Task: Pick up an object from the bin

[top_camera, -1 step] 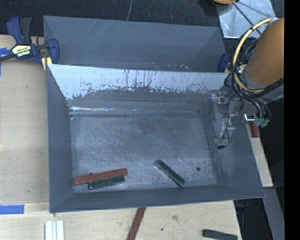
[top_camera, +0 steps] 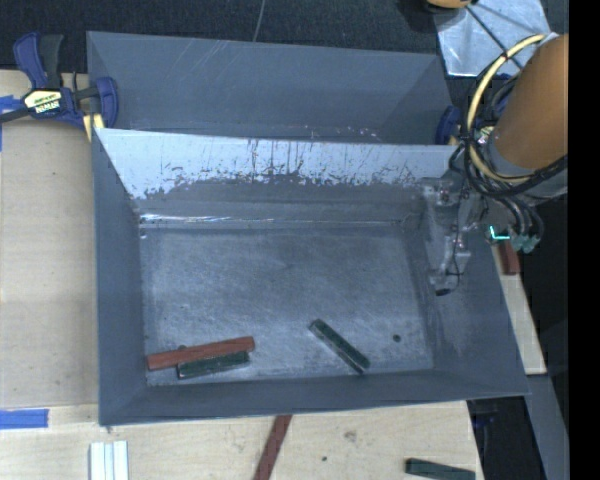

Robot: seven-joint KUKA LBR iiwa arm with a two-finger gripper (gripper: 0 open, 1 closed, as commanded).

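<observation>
Green stick: we see it flat on the floor by the near wall, far left of the gripper as we look, touching the red stick that lies alongside it.
Dark bar: it lies slantwise on its own. It's the closest thing to the gripper, down and left of it, well apart.
Gripper: we have it hanging at the bin's right wall, over bare metal.
Grip: we cannot tell whether it is spread or pressed together.
</observation>
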